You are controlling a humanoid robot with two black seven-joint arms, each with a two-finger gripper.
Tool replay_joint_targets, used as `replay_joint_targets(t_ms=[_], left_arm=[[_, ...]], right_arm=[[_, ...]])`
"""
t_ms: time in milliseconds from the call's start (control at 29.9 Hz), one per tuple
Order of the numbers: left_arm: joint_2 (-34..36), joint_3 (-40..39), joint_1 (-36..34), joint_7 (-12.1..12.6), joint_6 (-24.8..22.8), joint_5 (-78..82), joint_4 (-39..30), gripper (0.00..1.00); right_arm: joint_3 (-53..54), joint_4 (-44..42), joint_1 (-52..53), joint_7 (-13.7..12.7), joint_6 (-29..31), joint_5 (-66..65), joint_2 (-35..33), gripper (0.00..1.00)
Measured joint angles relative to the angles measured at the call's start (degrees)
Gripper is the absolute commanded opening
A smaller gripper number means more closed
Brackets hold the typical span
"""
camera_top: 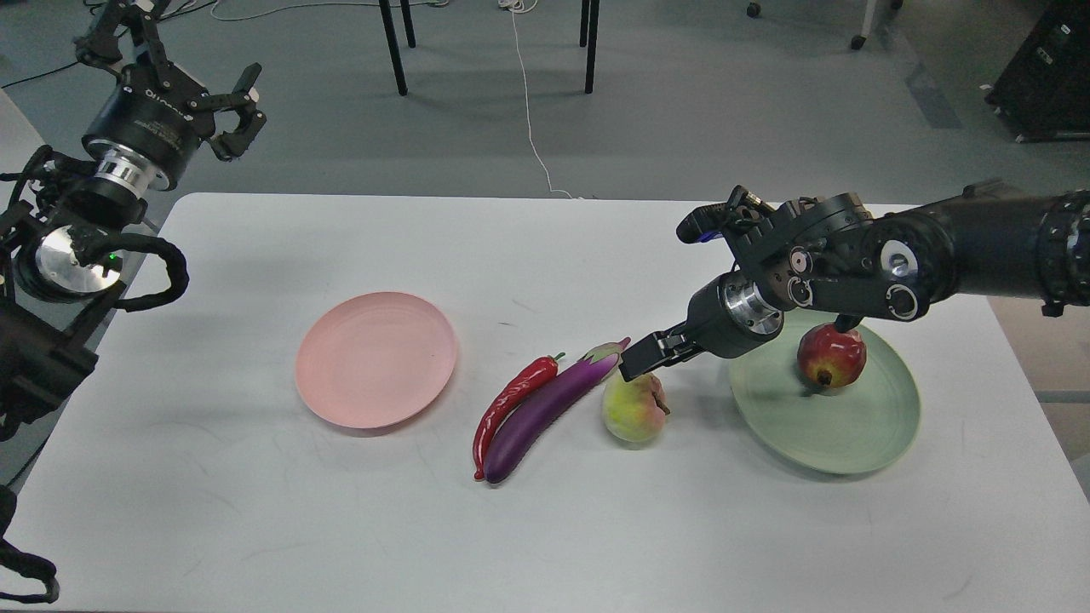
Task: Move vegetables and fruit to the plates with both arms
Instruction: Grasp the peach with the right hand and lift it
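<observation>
The purple eggplant (549, 407) and the red chili (511, 400) lie side by side on the white table, mid-front. The yellow-green peach (630, 410) lies just right of them. The pomegranate (830, 355) sits on the pale green plate (839, 434) at the right. The pale pink plate (375, 358) is empty, at centre left. My right gripper (645, 358) hangs just over the peach's upper right side, close to or touching it; its dark fingers cannot be told apart. My left gripper (232, 112) is open and empty, raised beyond the table's far left corner.
The table's far edge (545, 197) runs behind both arms. Black chair legs (392, 47) and a white cable (528, 111) are on the floor beyond it. My right arm's thick wrist (851, 272) hangs over the green plate's back rim.
</observation>
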Motion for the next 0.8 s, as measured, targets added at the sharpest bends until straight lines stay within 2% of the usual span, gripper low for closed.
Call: replay_joint_targets(t_ms=[601, 802], left_arm=[[2.57, 0.07, 0.14, -0.17, -0.12, -0.07, 0.00, 0.98], [2.61, 0.07, 0.15, -0.17, -0.12, -0.07, 0.00, 0.98]], right_arm=[[-0.04, -3.27, -3.49, 0.19, -0.92, 2.06, 7.88, 0.91], [0.07, -3.26, -3.95, 0.49, -1.01, 2.41, 8.07, 0.84]])
